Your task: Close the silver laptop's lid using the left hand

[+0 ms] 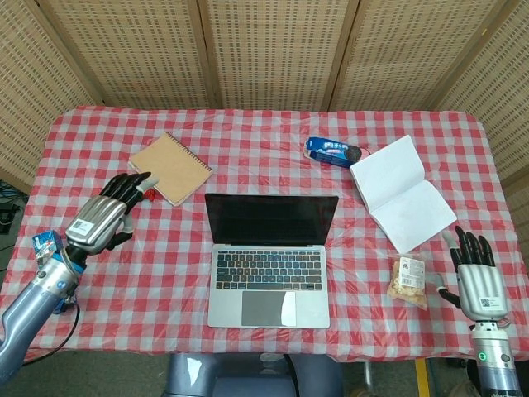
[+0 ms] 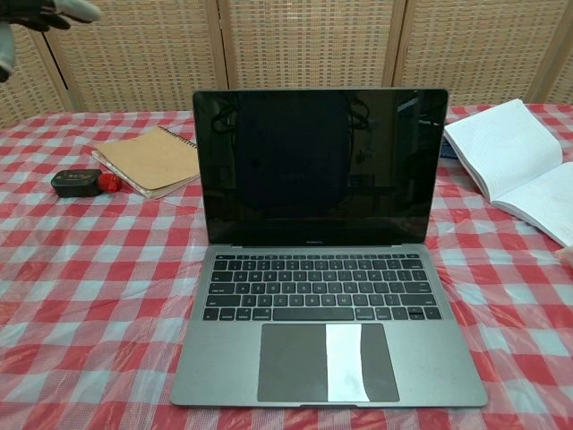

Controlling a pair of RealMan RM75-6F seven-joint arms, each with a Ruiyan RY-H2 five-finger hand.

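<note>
The silver laptop [image 1: 270, 259] stands open in the middle of the table, its dark screen [image 2: 320, 164] upright and facing me. My left hand [image 1: 106, 213] hovers open above the cloth well left of the laptop, fingers stretched toward the brown notebook. Its fingertips [image 2: 43, 12] show at the top left corner of the chest view. My right hand [image 1: 476, 277] is open at the table's front right edge, holding nothing.
A brown spiral notebook [image 1: 169, 168] and a small black and red device [image 2: 77, 182] lie at the left. A blue snack pack [image 1: 332, 152] and an open white notebook [image 1: 401, 193] lie at the back right. A small snack bag [image 1: 407, 280] lies near my right hand. A blue packet [image 1: 48, 246] sits at the left edge.
</note>
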